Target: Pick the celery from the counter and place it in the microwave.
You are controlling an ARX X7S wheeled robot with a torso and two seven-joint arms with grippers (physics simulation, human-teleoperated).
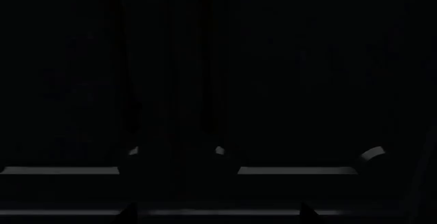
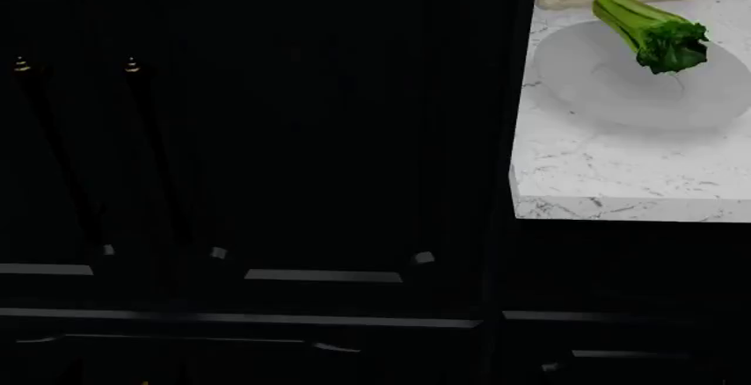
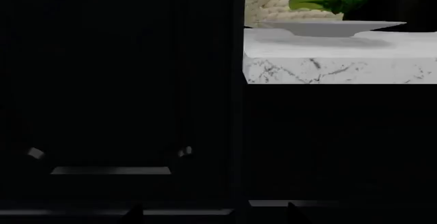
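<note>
Lighting: very uneven. Head view mostly near-black; only the white marble-look counter slab with grey veins (image 2: 634, 170) at the upper right is brightly and evenly lit. The round pale grey plate (image 2: 610, 86) on it reads soft and low in contrast, with a faint shadow beneath the light-green celery bunch with dark leafy tuft (image 2: 652, 32).

Left wrist view: almost wholly black (a few thin grey glints only).

Right wrist view: dark apart from the lit slab (image 3: 341, 55), where the plate (image 3: 328, 27) casts a soft grey shadow. Edges sharp; no blur or distortion visible.
</note>
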